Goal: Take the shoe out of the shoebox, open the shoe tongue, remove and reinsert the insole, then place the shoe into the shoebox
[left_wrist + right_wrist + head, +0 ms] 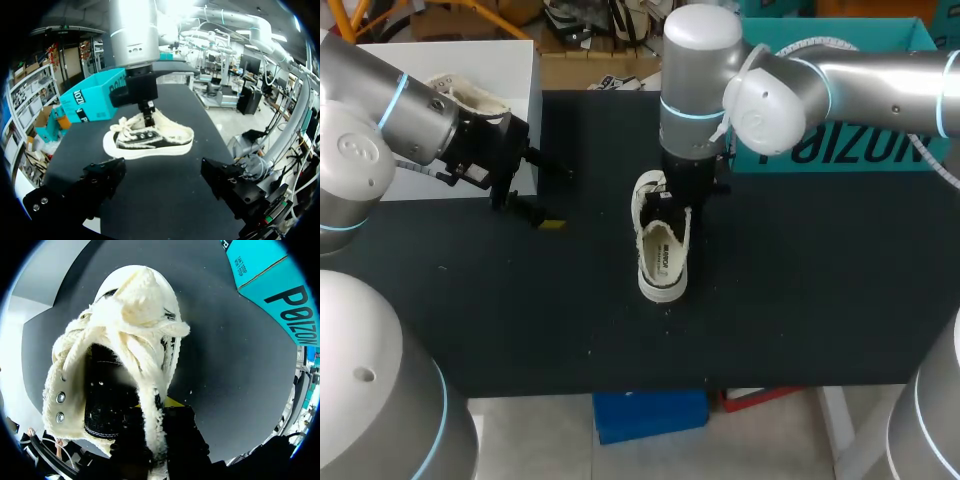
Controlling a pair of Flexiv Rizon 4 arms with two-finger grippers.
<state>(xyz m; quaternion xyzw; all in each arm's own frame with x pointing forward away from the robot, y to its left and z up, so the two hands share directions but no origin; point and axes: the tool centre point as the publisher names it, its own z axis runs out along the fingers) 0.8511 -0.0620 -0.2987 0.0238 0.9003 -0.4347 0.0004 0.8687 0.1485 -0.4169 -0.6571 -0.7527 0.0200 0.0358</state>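
A cream fleece-lined shoe (661,252) with a black upper stands on the black table (800,290), its heel toward the front edge. My right gripper (672,207) comes straight down onto it and is shut on the fleecy edge of a side flap, which runs between its fingers (172,402). From the left wrist view the shoe (150,140) lies side-on ahead of my left gripper (165,186), with the right gripper (148,118) pinching its middle. My left gripper (533,212) hangs open and empty to the shoe's left. The white shoebox (510,70) sits at the back left.
A second fleecy shoe (470,98) rests in the white box, behind my left arm. A teal box (840,120) stands at the back right, behind my right arm; the same teal box (90,100) lies beyond the shoe in the left wrist view.
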